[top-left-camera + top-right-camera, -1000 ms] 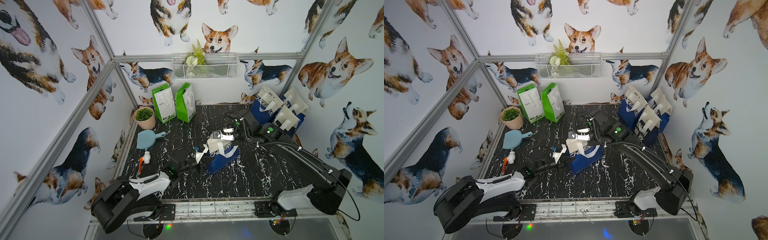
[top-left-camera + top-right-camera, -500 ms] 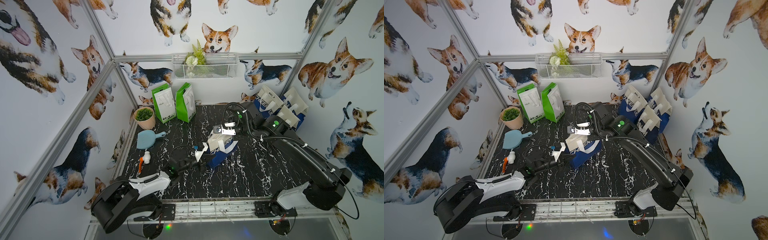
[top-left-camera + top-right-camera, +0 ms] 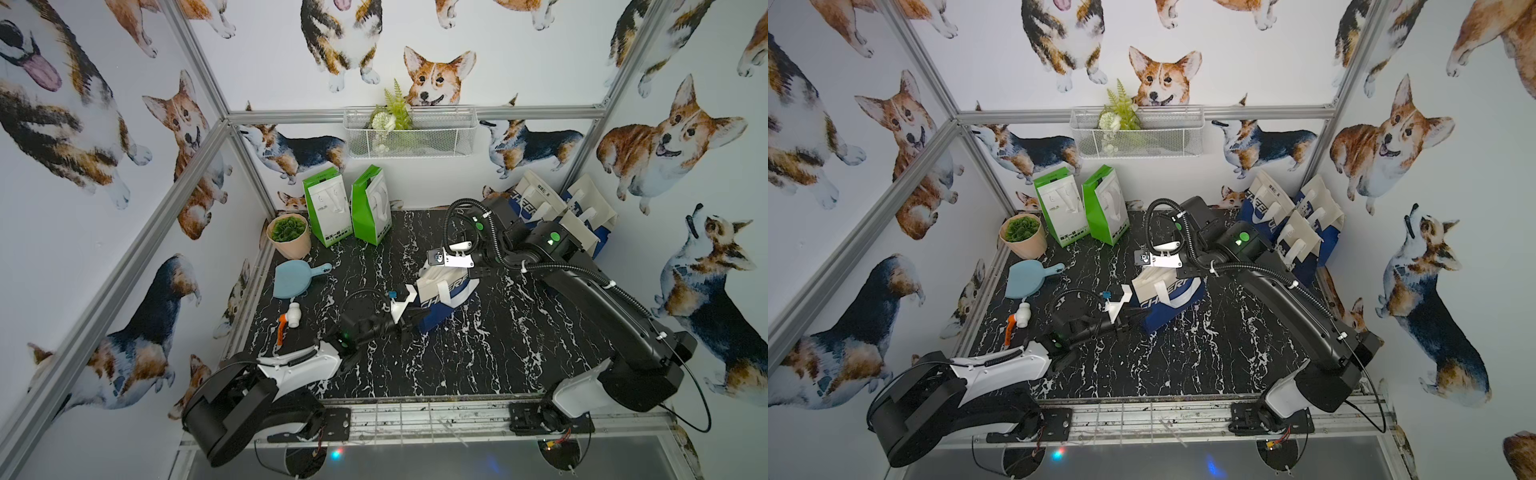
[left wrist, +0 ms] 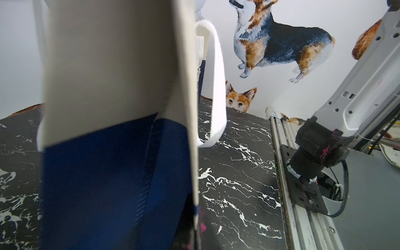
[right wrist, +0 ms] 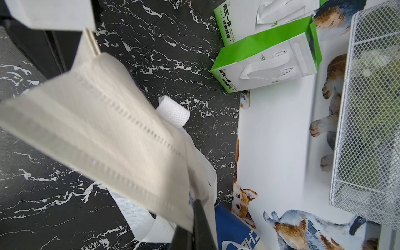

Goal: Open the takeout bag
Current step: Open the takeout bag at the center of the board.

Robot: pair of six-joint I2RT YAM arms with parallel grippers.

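Note:
The takeout bag [image 3: 444, 297] [image 3: 1169, 300], dark blue below and white on top with white strap handles, stands tilted in the middle of the black marble table [image 3: 478, 353]. My left gripper [image 3: 409, 322] [image 3: 1133, 322] lies low on the table, shut on the bag's lower side edge; the left wrist view shows that blue and white side [image 4: 112, 108] and a handle loop [image 4: 216, 86] up close. My right gripper [image 3: 467, 272] [image 3: 1177, 274] is shut on the bag's white top panel [image 5: 97, 121], its black fingers [image 5: 199, 225] pinching the fabric edge. The bag's mouth is partly open.
Two green and white bags [image 3: 328, 212] [image 3: 372, 210] stand at the back, with a potted plant [image 3: 289, 235] to their left. A blue scoop [image 3: 293, 278] and a white and orange fitting [image 3: 289, 322] lie at the left. Several blue and white bags [image 3: 561, 208] lean at the back right.
My right gripper has pulled the bag's top up and slightly toward the back, so the bag stands more upright. The left gripper has stayed put at the bag's bottom edge.

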